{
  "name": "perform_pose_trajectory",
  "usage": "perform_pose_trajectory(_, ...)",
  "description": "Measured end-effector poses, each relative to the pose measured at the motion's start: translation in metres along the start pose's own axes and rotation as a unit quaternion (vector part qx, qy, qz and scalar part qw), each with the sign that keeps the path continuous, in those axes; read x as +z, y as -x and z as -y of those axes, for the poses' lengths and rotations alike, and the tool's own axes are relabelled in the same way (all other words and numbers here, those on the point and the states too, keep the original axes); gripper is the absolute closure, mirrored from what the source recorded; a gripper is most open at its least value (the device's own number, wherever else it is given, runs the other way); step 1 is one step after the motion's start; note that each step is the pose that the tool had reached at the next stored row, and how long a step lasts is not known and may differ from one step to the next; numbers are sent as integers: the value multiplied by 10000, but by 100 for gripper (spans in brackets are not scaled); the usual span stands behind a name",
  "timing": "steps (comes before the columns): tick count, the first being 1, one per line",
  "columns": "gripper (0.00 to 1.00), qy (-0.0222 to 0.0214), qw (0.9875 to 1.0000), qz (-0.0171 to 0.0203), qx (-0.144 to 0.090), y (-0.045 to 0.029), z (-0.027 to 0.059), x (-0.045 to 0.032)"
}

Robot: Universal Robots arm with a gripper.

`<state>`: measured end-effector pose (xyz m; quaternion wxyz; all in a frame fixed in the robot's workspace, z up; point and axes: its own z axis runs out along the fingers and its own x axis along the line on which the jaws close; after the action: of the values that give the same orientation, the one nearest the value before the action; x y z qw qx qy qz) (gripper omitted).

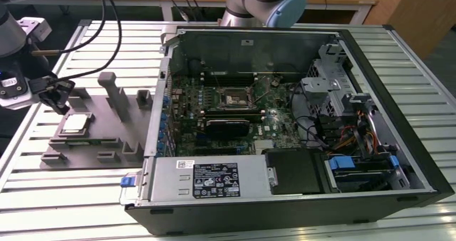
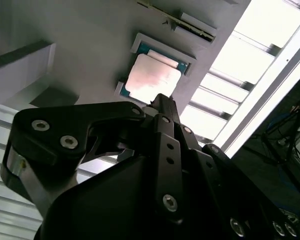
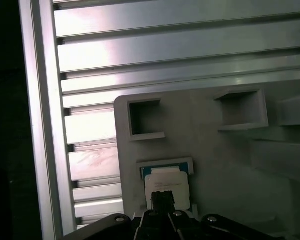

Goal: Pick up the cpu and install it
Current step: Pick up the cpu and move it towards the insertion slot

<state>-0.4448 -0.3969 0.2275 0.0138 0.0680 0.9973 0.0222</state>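
Note:
The cpu point(image 1: 75, 123) is a small silvery square lying flat in a pocket of the grey fixture plate point(image 1: 107, 145) at the exterior view's left, outside the computer case. My gripper point(image 1: 55, 103) hangs just above and slightly to the left of it, not touching it. In both wrist views the black fingers come together at one tip point(image 3: 162, 199) point(image 2: 162, 100) right by the cpu point(image 3: 165, 181) point(image 2: 152, 77), with nothing between them. The motherboard's socket point(image 1: 234, 98) lies open inside the case, well to the right.
The open computer case point(image 1: 399, 145) takes up the centre and right, with drive cages, cables and a power supply point(image 1: 206, 179). Upright grey posts point(image 1: 108, 88) rise from the fixture plate near the gripper. The slatted aluminium table point(image 3: 90, 100) runs around it.

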Motion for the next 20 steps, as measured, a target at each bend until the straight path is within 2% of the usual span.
perform_pose_trajectory(7, 89, 0, 10000, 0, 0, 75, -6, 101)
perform_pose_trajectory(15, 89, 2, 10000, -3, -72, 87, -3, 209)
perform_pose_trajectory(20, 89, 5, 9998, -10, -223, 86, -1, 252)
